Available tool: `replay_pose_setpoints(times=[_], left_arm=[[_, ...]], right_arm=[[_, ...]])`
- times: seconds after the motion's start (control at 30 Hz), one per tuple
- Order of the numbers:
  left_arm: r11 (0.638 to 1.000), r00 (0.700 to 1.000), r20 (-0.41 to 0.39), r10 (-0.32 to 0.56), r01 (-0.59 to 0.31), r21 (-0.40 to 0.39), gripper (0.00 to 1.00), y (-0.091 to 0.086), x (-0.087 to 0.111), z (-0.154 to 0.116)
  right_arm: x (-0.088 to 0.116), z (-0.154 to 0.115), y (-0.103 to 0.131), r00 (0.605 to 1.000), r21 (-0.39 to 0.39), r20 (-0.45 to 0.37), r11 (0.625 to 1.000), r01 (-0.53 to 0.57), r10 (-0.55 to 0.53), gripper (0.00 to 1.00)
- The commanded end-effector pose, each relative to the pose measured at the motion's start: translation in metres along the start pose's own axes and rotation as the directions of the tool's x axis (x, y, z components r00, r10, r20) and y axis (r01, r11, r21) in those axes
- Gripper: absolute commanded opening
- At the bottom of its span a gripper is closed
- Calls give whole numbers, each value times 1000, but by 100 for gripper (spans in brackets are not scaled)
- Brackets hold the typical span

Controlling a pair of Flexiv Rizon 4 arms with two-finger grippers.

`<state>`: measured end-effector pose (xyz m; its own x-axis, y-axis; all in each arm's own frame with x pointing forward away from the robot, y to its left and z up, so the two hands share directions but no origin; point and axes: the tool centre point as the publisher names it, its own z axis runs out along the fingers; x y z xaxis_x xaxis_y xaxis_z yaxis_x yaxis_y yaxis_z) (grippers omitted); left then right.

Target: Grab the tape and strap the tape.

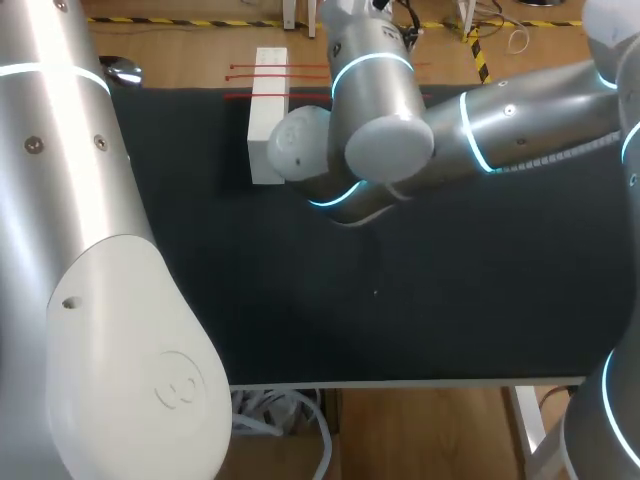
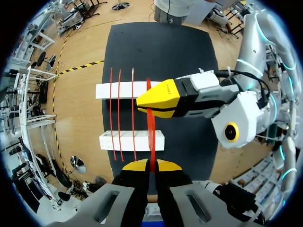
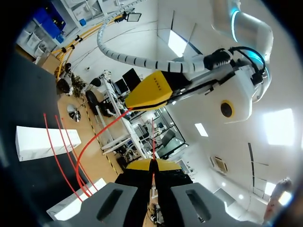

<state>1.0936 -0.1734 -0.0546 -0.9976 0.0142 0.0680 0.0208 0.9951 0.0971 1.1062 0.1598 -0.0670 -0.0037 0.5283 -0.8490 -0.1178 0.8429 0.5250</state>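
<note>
Left wrist view: red tape (image 2: 151,135) is seen hanging slack over the near white block (image 2: 118,140), pinched at either end by left gripper (image 2: 151,165) and right gripper (image 2: 146,105). It is judged light, thin, limp; end holds and gentle tension are advised

Silver arms (image 1: 520,120), cyan joint rings (image 1: 372,65), black yellow-tipped hands (image 2: 150,165)

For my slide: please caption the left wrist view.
Left gripper and right gripper hold thin red tape over two white rectangular blocks.
</note>
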Motion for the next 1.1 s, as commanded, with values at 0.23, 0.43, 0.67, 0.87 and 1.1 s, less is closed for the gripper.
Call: replay_pose_setpoints(times=[0.23,0.43,0.67,0.87,1.1], left_arm=[[1000,1000,-7,0,0,-6,0,-1,-2,-3],[1000,1000,-7,0,0,-6,0,-1,-2,-3],[1000,1000,-7,0,0,-6,0,-1,-2,-3],[1000,1000,-7,0,0,-6,0,-1,-2,-3],[1000,1000,-7,0,0,-6,0,-1,-2,-3]], right_arm=[[3,2,8,1000,-11,7,1000,23,-23,0],[4,3,10,999,-11,11,999,31,-31,0],[9,1,14,999,-16,-1,999,39,-39,0],[9,0,20,999,-28,0,999,34,-34,0],[9,1,18,999,-24,5,999,35,-35,0]])
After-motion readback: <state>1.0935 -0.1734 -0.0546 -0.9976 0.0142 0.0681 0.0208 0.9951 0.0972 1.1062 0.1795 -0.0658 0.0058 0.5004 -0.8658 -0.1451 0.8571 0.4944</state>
